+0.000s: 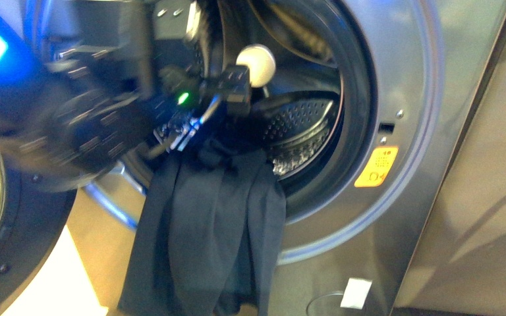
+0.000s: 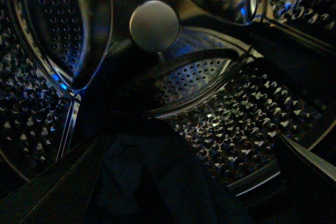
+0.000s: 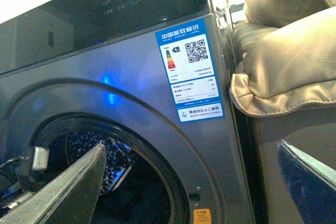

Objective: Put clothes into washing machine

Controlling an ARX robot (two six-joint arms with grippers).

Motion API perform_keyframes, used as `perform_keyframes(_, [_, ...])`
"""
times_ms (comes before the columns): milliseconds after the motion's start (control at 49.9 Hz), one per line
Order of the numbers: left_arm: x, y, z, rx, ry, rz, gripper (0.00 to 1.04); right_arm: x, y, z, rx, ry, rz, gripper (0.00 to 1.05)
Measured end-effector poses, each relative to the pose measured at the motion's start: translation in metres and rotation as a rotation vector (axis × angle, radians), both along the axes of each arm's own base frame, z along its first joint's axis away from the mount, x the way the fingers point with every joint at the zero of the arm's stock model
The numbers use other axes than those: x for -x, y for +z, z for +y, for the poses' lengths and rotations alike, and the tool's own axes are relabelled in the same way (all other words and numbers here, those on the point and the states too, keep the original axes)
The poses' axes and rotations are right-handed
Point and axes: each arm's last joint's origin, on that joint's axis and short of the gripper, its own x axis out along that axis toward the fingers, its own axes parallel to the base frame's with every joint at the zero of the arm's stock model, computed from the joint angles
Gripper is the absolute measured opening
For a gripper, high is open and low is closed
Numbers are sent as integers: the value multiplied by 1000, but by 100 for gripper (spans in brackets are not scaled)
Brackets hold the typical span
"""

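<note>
- Front view, washing machine (image 1: 428, 197): door open, drum bare on the right; I judge the task about half done.
- Clothes (image 1: 211, 224): one dark garment draped over the lower door rim, top end just inside the drum, most of it hanging outside. Long axis runs near vertical, free end pointing at the floor.
- Left gripper (image 1: 230, 89): inside the opening above the garment; blurred, so I cannot tell its jaw state.
- Right gripper (image 3: 210, 182): jaws spread, holding nothing, outside by the front panel.
</note>
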Motion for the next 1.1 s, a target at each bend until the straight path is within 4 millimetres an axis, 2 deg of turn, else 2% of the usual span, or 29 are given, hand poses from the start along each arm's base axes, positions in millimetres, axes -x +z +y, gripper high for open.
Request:
perform_keyframes(60, [18,12,5,1,-7,-16,98,0,0,0,0,-1,0,97])
perform_keyframes(120, [35,19,10,-4,112,21,90,0,0,0,2,-7,2,97])
perform_keyframes(160, [52,21,17,-8,201,42,83,1,1,-2,22,-63,44,93])
perform_keyframes(240, [85,20,29,-10,250,49,70,5,-11,-5,134,-176,190,79])
perform_keyframes(321, [112,16,45,-4,265,38,56,10,-27,-6,193,-195,229,67])
perform_keyframes(461, [141,3,63,-13,265,45,33,18,-51,-6,238,-197,240,42])
perform_keyframes(561, [168,-12,75,-20,263,70,8,25,-68,-6,248,-200,237,19])
perform_keyframes(601, [174,-14,78,-16,262,69,2,26,-72,-6,250,-199,238,12])
perform_keyframes(661, [183,-17,83,-15,269,65,4,29,-78,-6,253,-199,239,2])
perform_keyframes(942, [220,-28,96,-15,273,66,4,39,-100,-6,256,-200,235,2])
perform_keyframes(1102, [234,-32,107,-14,268,66,4,43,-107,-6,256,-200,235,2])
